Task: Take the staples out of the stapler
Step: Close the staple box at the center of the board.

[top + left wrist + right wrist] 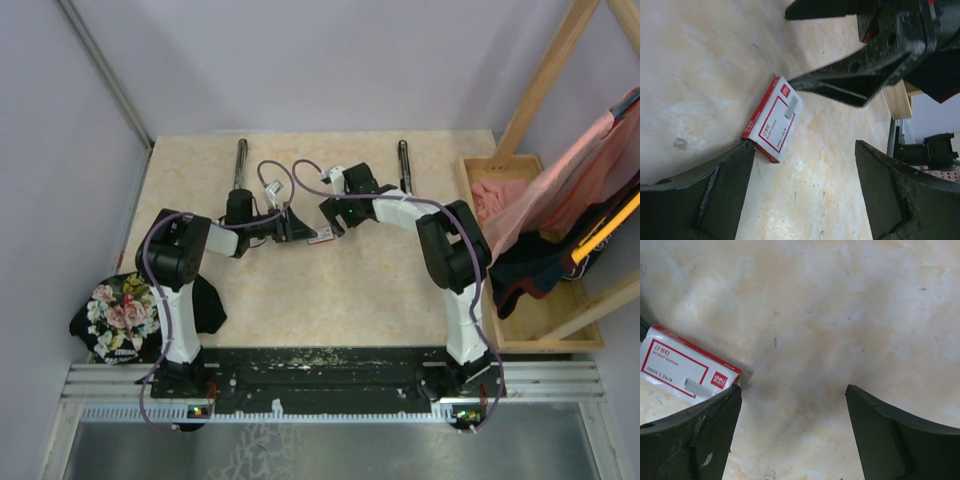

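Two dark, slim staplers lie at the back of the table, one on the left [241,163] and one on the right [403,164]; neither gripper touches them. A small red-and-white box [320,237] [772,120] [685,369] of staples lies flat mid-table. My left gripper [293,226] [802,150] is open over bare tabletop, and the box lies just off its left finger. My right gripper [328,212] [793,390] is also open and empty, facing the left one, with the box beside its left finger.
A wooden crate [560,320] holding pink and dark cloths stands off the table's right edge, with a slanted wooden post [540,85] above it. A black floral item [118,315] lies off the left edge. Purple cables loop over both arms.
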